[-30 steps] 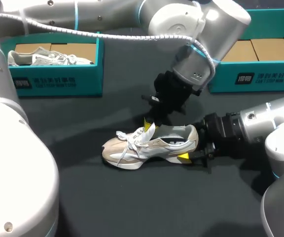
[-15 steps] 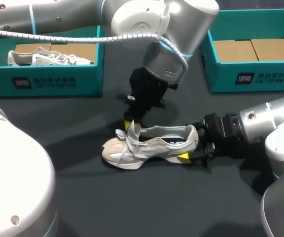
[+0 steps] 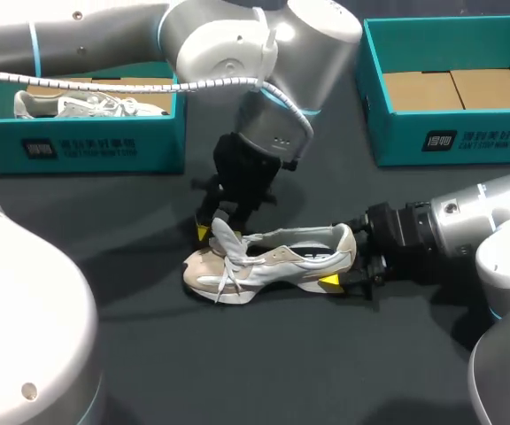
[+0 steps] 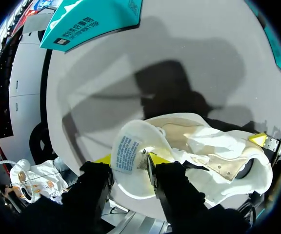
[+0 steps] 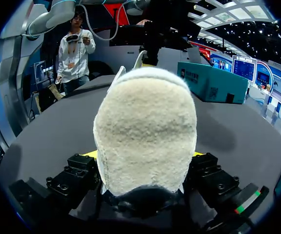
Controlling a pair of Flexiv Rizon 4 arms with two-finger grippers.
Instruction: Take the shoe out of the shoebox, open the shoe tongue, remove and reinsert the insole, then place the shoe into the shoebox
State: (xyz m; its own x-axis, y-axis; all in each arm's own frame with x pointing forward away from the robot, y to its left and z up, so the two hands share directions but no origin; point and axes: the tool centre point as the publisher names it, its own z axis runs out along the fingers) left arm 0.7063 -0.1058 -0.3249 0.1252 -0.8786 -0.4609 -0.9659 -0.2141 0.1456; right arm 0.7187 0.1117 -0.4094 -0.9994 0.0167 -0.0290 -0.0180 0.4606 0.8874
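A beige and white shoe [image 3: 268,261] stands upright on the dark table, toe to the left. My right gripper [image 3: 345,259] is shut on its fuzzy heel [image 5: 145,131], one finger on each side. The shoe's tongue [image 3: 226,235] is folded forward over the laces. My left gripper [image 3: 213,228] hangs over the shoe's front. In the left wrist view the tongue [image 4: 130,153], label side up, lies loose between the parted fingers of my left gripper [image 4: 129,160], which is open. The shoe's mouth [image 4: 213,151] gapes wide beyond it.
A teal shoebox [image 3: 104,146] at the back left holds another pale shoe [image 3: 78,104]. A second teal shoebox [image 3: 503,133] at the back right has only cardboard in it. Bare table lies in front of the shoe.
My left arm swung left from the shoe's middle toward its toe, drawing the tongue forward. Its fingers then parted from the tongue. The right gripper and the shoe stayed put.
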